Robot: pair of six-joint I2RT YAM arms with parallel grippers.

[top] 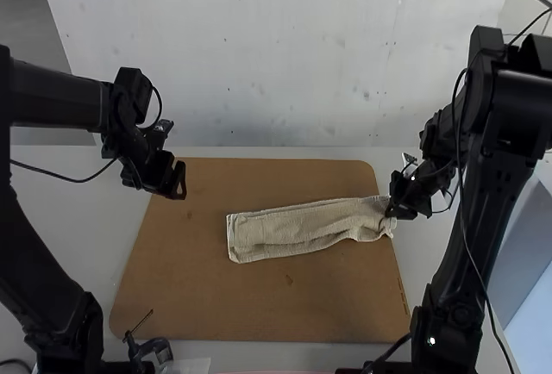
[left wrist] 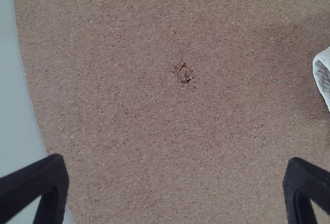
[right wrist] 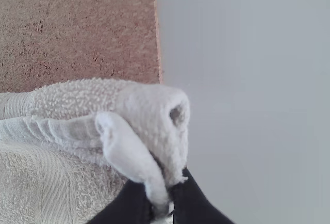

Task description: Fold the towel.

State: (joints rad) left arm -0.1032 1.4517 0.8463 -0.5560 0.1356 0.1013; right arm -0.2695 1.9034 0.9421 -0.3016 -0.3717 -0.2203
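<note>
One brown board [top: 190, 296] lies under the towel [top: 293, 229], atop a pale table [top: 95, 210].

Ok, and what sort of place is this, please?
Probably a robot test station or lab: two robot arms stand at a table, a brown board lies on it, and the right pincer grips one end of a towel.
</note>
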